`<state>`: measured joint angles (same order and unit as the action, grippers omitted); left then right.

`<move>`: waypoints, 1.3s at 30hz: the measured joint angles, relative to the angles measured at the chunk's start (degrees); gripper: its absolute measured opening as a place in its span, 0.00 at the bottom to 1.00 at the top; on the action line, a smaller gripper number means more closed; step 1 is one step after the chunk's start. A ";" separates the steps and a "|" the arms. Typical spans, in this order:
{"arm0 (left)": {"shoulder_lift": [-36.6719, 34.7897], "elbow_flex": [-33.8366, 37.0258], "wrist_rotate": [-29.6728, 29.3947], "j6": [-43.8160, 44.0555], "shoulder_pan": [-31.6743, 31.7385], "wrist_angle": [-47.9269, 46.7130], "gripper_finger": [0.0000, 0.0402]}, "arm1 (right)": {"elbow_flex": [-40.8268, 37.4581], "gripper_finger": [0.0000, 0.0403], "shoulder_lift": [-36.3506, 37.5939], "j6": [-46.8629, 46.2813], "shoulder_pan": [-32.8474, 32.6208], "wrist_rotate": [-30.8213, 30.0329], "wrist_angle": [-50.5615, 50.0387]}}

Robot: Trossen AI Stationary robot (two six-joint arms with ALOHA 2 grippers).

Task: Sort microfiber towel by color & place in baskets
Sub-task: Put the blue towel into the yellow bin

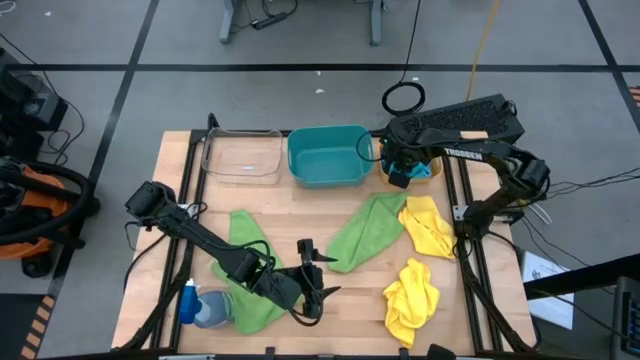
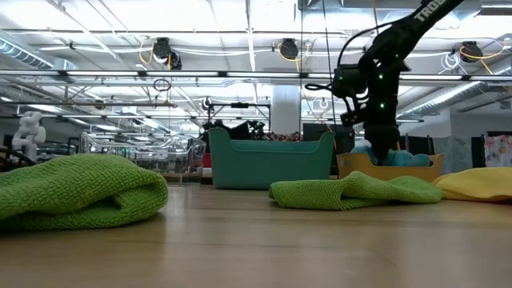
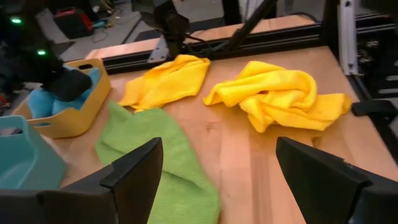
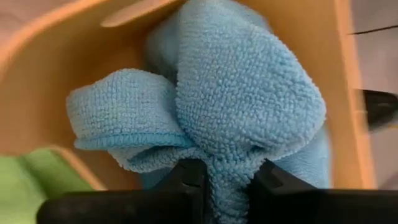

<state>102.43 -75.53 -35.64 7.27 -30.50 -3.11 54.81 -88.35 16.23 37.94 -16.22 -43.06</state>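
Note:
My right gripper (image 1: 400,172) is over the orange basket (image 1: 428,172), shut on a blue towel (image 4: 242,99). The teal basket (image 1: 328,155) and the clear basket (image 1: 242,157) stand along the far edge. My left gripper (image 1: 312,278) is open and well above the table between two green towels, one to its left (image 1: 245,270) and one in the middle (image 1: 365,230). In its wrist view the fingers straddle bare wood and the middle green towel's edge (image 3: 161,155). Two yellow towels (image 1: 428,225) (image 1: 410,295) lie crumpled on the right. A blue-and-clear bottle (image 1: 207,310) lies by the near left corner. My right gripper pinches a gathered fold (image 4: 227,177) of the blue towel between its two fingers (image 4: 186,180), coming from above and pointing down into the orange basket (image 4: 56,56). The towel bunches in a rounded lump below the fingers inside the basket. Whether it rests on the floor is hidden.
The orange basket (image 2: 392,166) holds more blue cloth under the right gripper (image 2: 380,136). The teal basket (image 2: 272,160) stands just left of it. Black frame rails run along the table's left and right sides. Bare wood lies between the middle green towel and the near yellow towel.

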 joint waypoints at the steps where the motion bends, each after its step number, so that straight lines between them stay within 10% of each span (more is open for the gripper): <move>1: 0.02 0.00 0.54 0.00 0.00 -0.02 0.79 | 0.00 0.13 -0.05 -0.05 0.04 1.13 0.01; 13: 0.02 0.00 1.42 -0.04 0.00 -1.09 0.79 | 0.02 0.49 6.46 -4.53 -0.14 -1.11 -7.07; 22: 0.04 0.00 1.71 1.30 0.00 -2.31 0.79 | 0.02 0.57 17.48 -7.04 -0.14 -1.63 -9.63; 32: 0.04 0.00 3.34 1.42 0.00 -2.29 0.79 | 0.03 0.48 19.68 -7.50 -0.14 -0.72 -8.21; 39: 0.04 0.00 3.35 1.42 0.00 -2.33 0.79 | 0.04 0.13 15.78 -9.94 -0.14 1.49 -5.68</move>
<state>102.48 -75.53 -32.29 8.69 -30.50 -5.44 54.85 -72.57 6.29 37.80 -14.74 -48.74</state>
